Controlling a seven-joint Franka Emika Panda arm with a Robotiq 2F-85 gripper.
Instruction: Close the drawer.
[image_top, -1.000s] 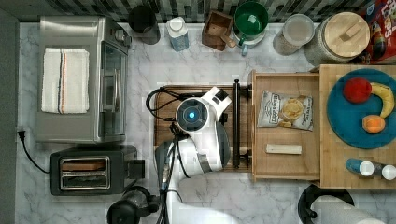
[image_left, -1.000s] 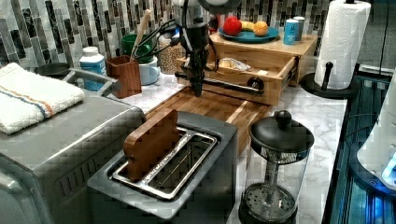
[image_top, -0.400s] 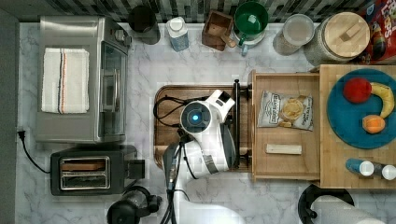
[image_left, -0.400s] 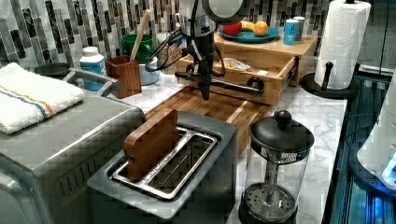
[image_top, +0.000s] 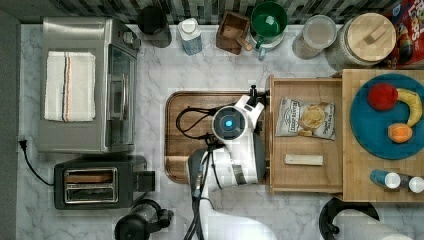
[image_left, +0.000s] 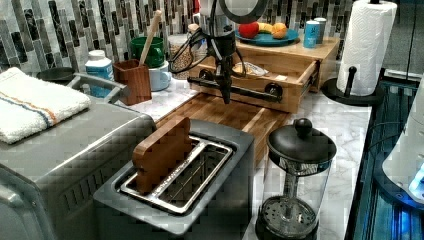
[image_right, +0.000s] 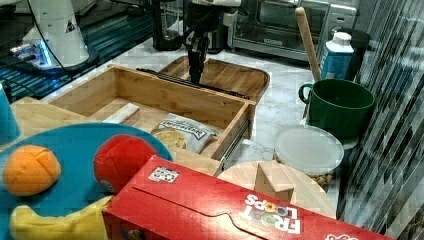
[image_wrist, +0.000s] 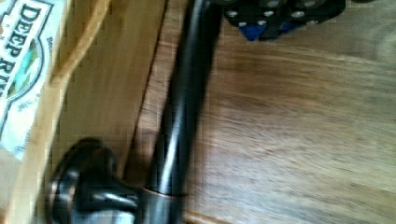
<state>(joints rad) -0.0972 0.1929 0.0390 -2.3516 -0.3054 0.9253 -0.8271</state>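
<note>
Marble-patterned desk (image_top: 220, 65) carries a crowded kitchen setup, with a tiled wall behind it. On it the drawer (image_top: 305, 135) stands pulled out of its light wooden cabinet, reaching toward the top view's left, and its front edge lies over the dark cutting board (image_top: 185, 135). Inside the drawer are a chip bag (image_top: 306, 118) and a small pale block (image_top: 303, 159). The black bar handle (image_left: 235, 89) runs along the drawer's front. The robot arm (image_top: 232, 150) hangs over the cutting board, and the claw (image_left: 225, 82) points straight down just in front of the handle, at about the middle of the bar in the left view. The claw is closed. The wrist view has the dark handle (image_wrist: 184, 107) running close alongside the wood of the drawer front, with one round mount at its end. Beside the board in the left view sit a toaster (image_left: 190, 180) and a glass coffee press (image_left: 295, 175).
</note>
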